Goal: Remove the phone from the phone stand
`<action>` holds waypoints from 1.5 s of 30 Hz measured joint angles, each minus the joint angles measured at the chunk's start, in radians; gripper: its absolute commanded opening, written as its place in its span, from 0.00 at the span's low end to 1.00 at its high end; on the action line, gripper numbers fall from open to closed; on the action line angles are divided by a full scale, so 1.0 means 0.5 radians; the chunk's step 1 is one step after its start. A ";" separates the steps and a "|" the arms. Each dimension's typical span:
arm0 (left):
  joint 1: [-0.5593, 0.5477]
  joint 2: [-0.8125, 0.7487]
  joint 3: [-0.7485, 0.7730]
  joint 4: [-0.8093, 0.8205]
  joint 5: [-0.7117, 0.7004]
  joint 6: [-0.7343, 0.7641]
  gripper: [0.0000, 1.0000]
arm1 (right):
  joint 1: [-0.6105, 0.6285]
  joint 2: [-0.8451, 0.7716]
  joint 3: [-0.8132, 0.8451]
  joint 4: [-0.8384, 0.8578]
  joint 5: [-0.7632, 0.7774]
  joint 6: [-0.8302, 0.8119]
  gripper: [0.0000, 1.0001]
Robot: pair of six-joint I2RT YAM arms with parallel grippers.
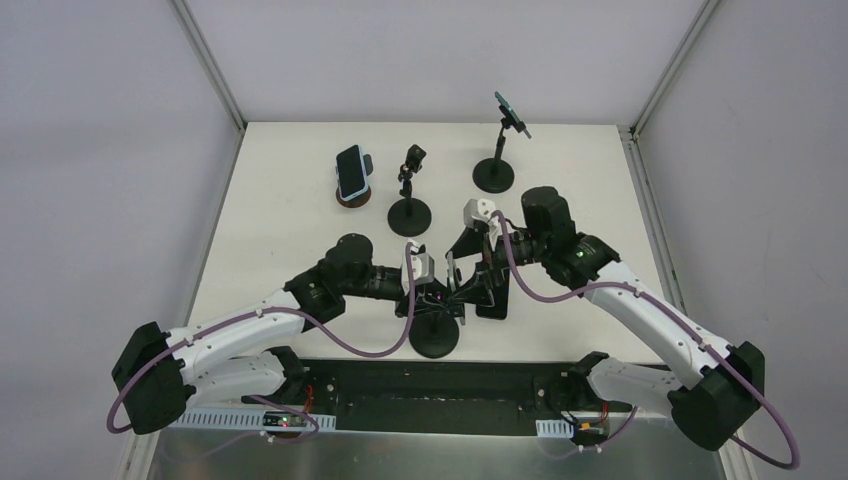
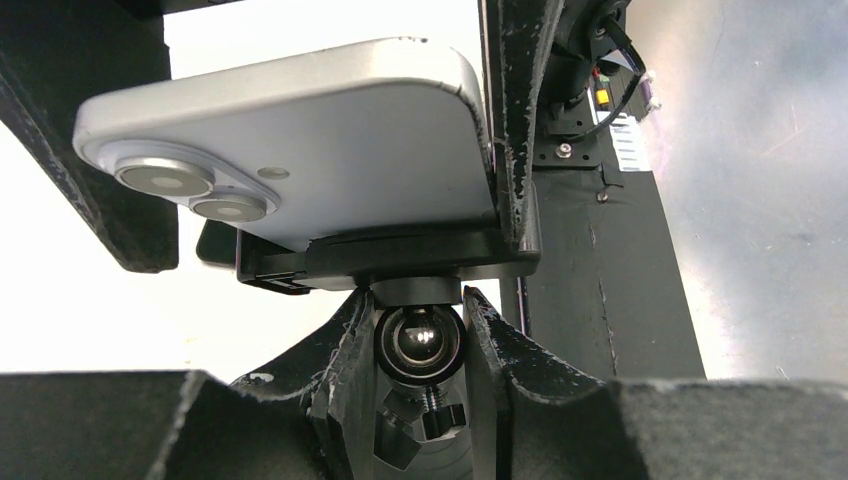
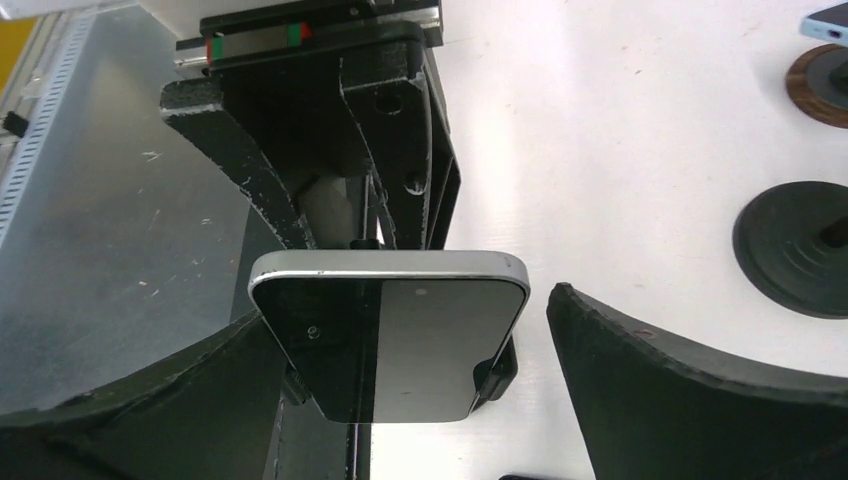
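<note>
One phone (image 3: 390, 340) inside wide right claw (image 3: 405, 315); left claw (image 2: 418, 318) narrow around phone stand (image 2: 400, 257).

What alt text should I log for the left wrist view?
A white smartphone with two rear camera lenses sits clamped in a black phone stand, whose ball joint the left gripper pinches from below. The right gripper's black fingers flank the phone.
</note>
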 measured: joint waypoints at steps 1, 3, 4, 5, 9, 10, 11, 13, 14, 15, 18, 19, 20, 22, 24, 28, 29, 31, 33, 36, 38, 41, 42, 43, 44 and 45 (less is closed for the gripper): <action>0.000 -0.005 0.000 -0.008 -0.002 0.001 0.00 | 0.018 -0.026 -0.020 0.032 0.043 0.030 0.99; 0.000 -0.014 0.000 -0.025 -0.005 0.005 0.00 | 0.053 -0.068 -0.045 0.069 0.124 0.065 0.99; 0.000 -0.016 0.000 -0.031 -0.005 0.007 0.00 | 0.067 -0.082 -0.055 0.080 0.155 0.077 0.99; 0.000 -0.018 0.001 -0.038 -0.005 0.009 0.00 | 0.087 -0.101 -0.068 0.097 0.201 0.100 0.99; -0.001 -0.027 0.002 -0.056 -0.005 0.018 0.00 | 0.150 -0.158 -0.117 0.166 0.333 0.165 0.99; -0.001 -0.027 0.002 -0.060 -0.004 0.021 0.00 | 0.173 -0.173 -0.128 0.182 0.369 0.178 0.99; -0.001 -0.029 0.002 -0.063 -0.005 0.024 0.00 | 0.196 -0.192 -0.137 0.196 0.421 0.193 0.99; -0.001 -0.032 0.003 -0.068 -0.005 0.027 0.00 | 0.247 -0.216 -0.149 0.220 0.527 0.213 0.99; -0.001 -0.033 0.004 -0.071 -0.005 0.029 0.00 | 0.269 -0.223 -0.154 0.239 0.571 0.222 0.99; -0.001 -0.032 0.005 -0.073 -0.005 0.030 0.00 | 0.290 -0.227 -0.158 0.255 0.611 0.230 0.99; -0.001 -0.032 0.011 -0.086 -0.005 0.034 0.00 | 0.333 -0.230 -0.165 0.285 0.693 0.256 0.99; -0.001 -0.031 0.013 -0.089 -0.005 0.037 0.00 | 0.341 -0.230 -0.165 0.288 0.708 0.261 0.99; -0.001 -0.031 0.013 -0.089 -0.005 0.038 0.00 | 0.346 -0.230 -0.165 0.290 0.719 0.266 0.99; -0.002 -0.030 0.017 -0.094 -0.005 0.039 0.00 | 0.354 -0.230 -0.166 0.297 0.735 0.271 0.96; -0.002 -0.025 0.024 -0.102 -0.005 0.040 0.00 | 0.356 -0.230 -0.170 0.302 0.740 0.279 0.82; -0.002 -0.022 0.029 -0.108 -0.020 0.045 0.00 | 0.372 -0.237 -0.179 0.311 0.728 0.336 0.37; -0.003 -0.022 0.030 -0.109 -0.025 0.046 0.00 | 0.373 -0.237 -0.179 0.311 0.728 0.344 0.04; -0.003 -0.021 0.034 -0.116 -0.025 0.047 0.00 | 0.372 -0.237 -0.179 0.309 0.726 0.347 0.00; -0.003 -0.017 0.038 -0.121 -0.024 0.050 0.00 | 0.372 -0.236 -0.179 0.309 0.727 0.346 0.00; -0.003 0.004 0.065 -0.148 -0.021 0.048 0.00 | 0.372 -0.235 -0.181 0.311 0.736 0.342 0.00; -0.003 0.024 0.092 -0.179 -0.017 0.048 0.00 | 0.367 -0.226 -0.182 0.315 0.743 0.340 0.00; -0.002 0.039 0.120 -0.220 -0.016 0.053 0.00 | 0.338 -0.192 -0.182 0.330 0.715 0.341 0.00; -0.002 0.039 0.124 -0.229 -0.019 0.055 0.00 | 0.323 -0.179 -0.179 0.341 0.689 0.342 0.00; -0.001 0.039 0.127 -0.234 -0.027 0.055 0.00 | 0.305 -0.161 -0.178 0.356 0.659 0.342 0.00; 0.001 0.039 0.130 -0.238 -0.041 0.054 0.00 | 0.291 -0.146 -0.175 0.366 0.639 0.342 0.00; 0.002 0.039 0.132 -0.241 -0.053 0.054 0.00 | 0.271 -0.127 -0.172 0.384 0.608 0.342 0.00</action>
